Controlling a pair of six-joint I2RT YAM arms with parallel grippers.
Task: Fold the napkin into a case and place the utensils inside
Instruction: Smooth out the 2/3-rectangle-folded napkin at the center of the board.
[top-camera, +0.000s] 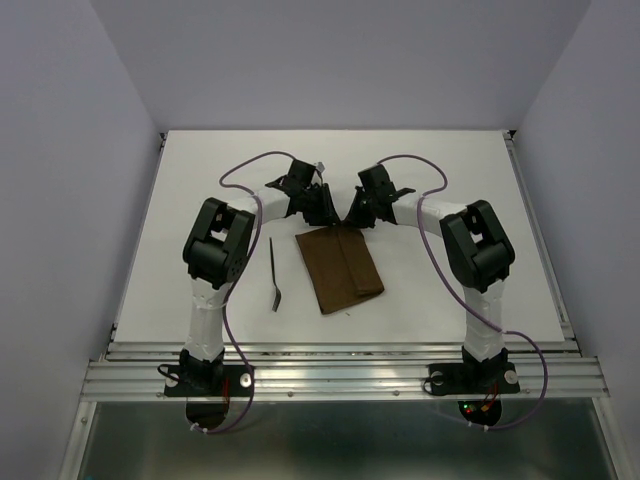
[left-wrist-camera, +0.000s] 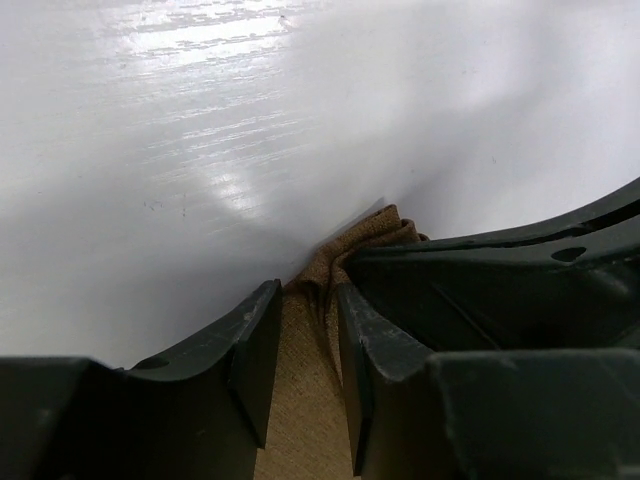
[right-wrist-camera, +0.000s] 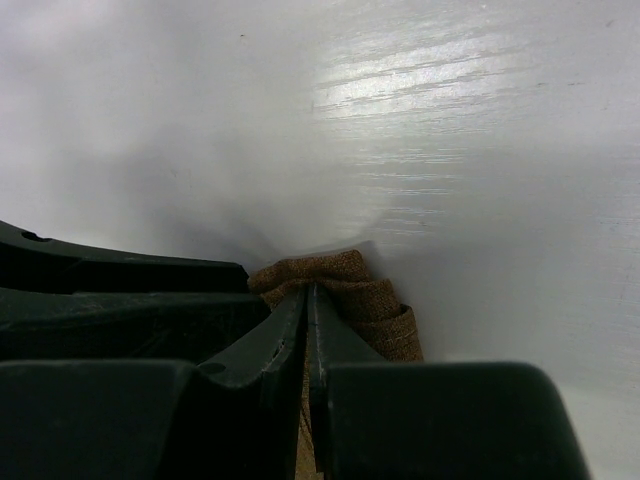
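Observation:
The dark brown napkin (top-camera: 340, 268) lies folded into a narrow rectangle in the middle of the white table (top-camera: 450, 180). Both grippers meet at its far edge. My left gripper (top-camera: 322, 214) (left-wrist-camera: 308, 290) is open, its jaws apart, with bunched napkin (left-wrist-camera: 385, 228) lying between and beyond them. My right gripper (top-camera: 354, 219) (right-wrist-camera: 308, 292) is shut on the napkin (right-wrist-camera: 372, 300), pinching a gathered fold at that edge. One thin dark utensil (top-camera: 275, 276) lies on the table just left of the napkin, its head toward me.
The table's metal rail (top-camera: 340, 375) runs along the near edge by the arm bases. Purple cables (top-camera: 245, 168) loop over the far part of the table. Walls enclose the left, right and back.

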